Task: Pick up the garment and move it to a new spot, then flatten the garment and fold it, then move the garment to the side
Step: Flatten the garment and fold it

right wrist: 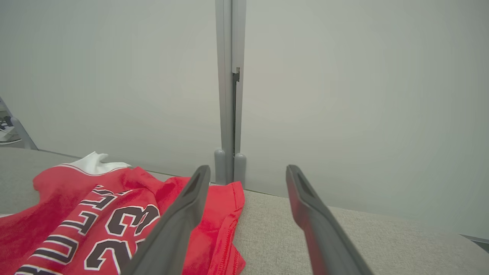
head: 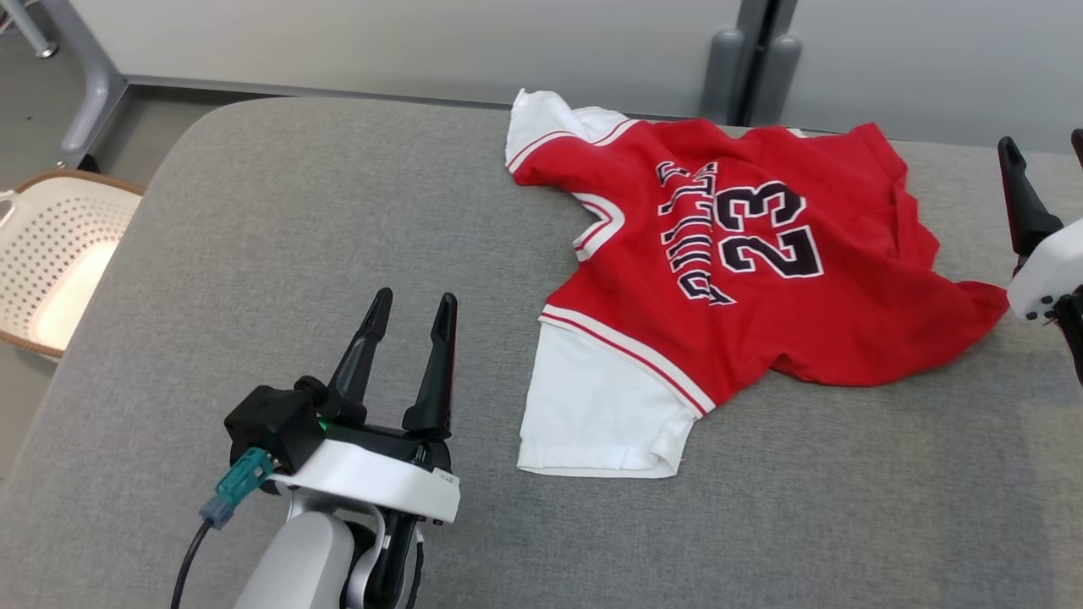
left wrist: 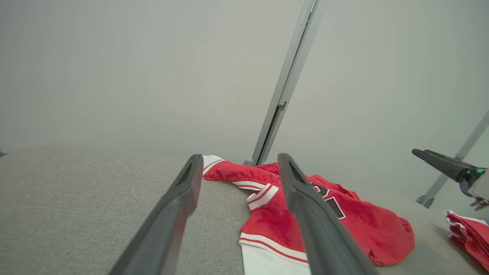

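The garment (head: 744,254), a red jersey with white sleeves and the number 23, lies rumpled and unfolded on the grey padded surface (head: 254,254), between the two pincers. It sits to the right of the left pincer (head: 416,296) and partly ahead of its fingertips. The near white sleeve is the closest part, with a strip of bare surface between it and the fingers.

That pincer hovers with its jaws spread wide and nothing between them.

The right pincer (head: 1042,139) stands at the garment's other side, and a red corner of the hem reaches close to its pale body. Whether they touch I cannot tell. In the right wrist view the jersey lies to the left of this pincer and passes behind its left finger, while bare surface shows between the fingers. Its jaws too are fully apart and grip nothing.

Well to the left of the left pincer, off the surface's edge, stands a pale perforated basket (head: 59,254) with a brown rim. Beyond both pincers rise pale wall panels joined at a grey post (head: 753,59).
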